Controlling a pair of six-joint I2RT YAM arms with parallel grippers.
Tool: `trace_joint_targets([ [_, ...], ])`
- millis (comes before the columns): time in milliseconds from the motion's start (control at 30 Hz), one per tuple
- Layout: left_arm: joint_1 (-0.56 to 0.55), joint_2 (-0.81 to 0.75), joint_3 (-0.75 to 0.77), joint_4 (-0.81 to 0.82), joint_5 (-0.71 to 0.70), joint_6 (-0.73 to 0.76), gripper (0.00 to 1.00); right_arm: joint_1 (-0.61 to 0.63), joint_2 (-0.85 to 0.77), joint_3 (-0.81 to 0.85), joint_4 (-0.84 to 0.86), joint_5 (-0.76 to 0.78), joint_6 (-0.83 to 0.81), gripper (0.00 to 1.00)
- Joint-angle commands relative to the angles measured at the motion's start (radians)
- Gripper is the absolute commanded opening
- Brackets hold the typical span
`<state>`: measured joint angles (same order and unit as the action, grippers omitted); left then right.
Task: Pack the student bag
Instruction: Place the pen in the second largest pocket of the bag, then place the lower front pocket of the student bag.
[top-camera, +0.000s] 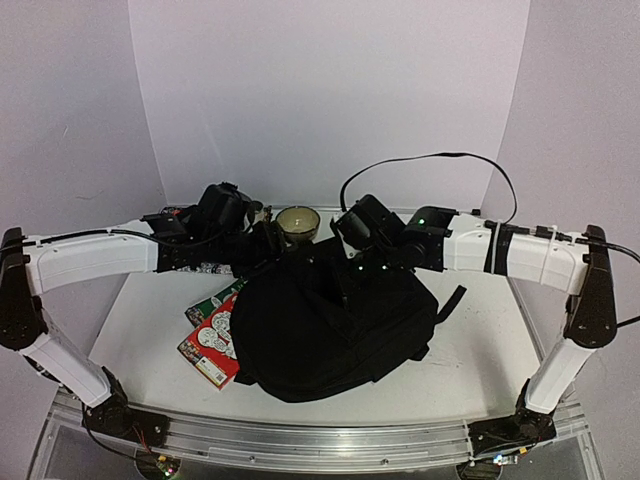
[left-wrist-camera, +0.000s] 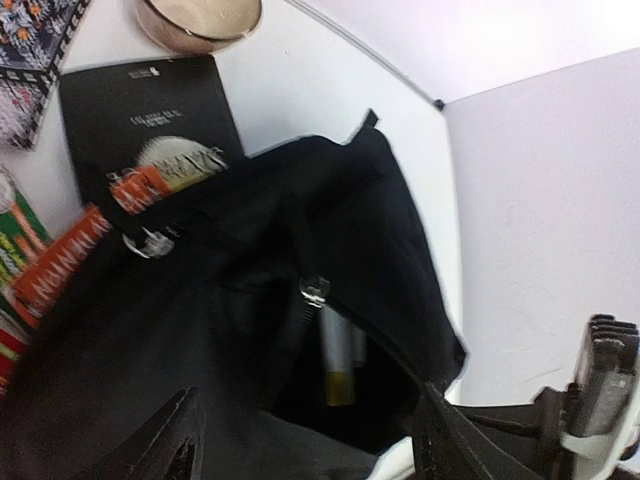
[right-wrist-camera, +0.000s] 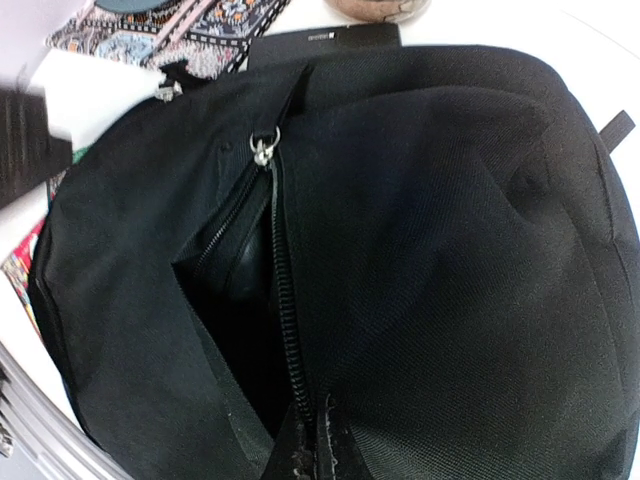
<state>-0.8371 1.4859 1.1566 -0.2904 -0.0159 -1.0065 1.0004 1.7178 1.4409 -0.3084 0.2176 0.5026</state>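
Note:
The student bag (top-camera: 330, 325) is a large black backpack lying in the middle of the table. Its main zip is partly open, with a dark opening (right-wrist-camera: 235, 310) below the silver zip pull (right-wrist-camera: 263, 148). My right gripper (right-wrist-camera: 320, 450) is shut on the bag's fabric at the zip edge, and in the top view it (top-camera: 347, 262) sits at the bag's far rim. My left gripper (left-wrist-camera: 310, 455) is open wide, just over the bag's opening (left-wrist-camera: 340, 380), where a silver and yellow object (left-wrist-camera: 338, 360) shows inside. In the top view the left gripper (top-camera: 268, 245) is at the bag's far left rim.
Red illustrated books (top-camera: 212, 340) lie half under the bag's left side. A black book (left-wrist-camera: 150, 115), a patterned pouch (left-wrist-camera: 30, 60) and a round bowl sit behind the bag. White walls close in the back and sides.

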Motion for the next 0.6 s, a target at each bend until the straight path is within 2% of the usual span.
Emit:
trace_joint_targets([
  [0,0.106,0.047,0.044,-0.134,-0.001,0.194,0.73,0.004,-0.059,-0.02,0.007,0.01,-0.056,0.0],
  [267,0.154,0.182,0.222,-0.193,0.096,0.477,0.74,0.004,-0.087,-0.042,0.056,-0.059,-0.139,0.0],
  [567,0.168,0.31,0.376,-0.25,0.174,0.659,0.74,0.003,-0.092,-0.038,0.076,-0.107,-0.187,0.0],
])
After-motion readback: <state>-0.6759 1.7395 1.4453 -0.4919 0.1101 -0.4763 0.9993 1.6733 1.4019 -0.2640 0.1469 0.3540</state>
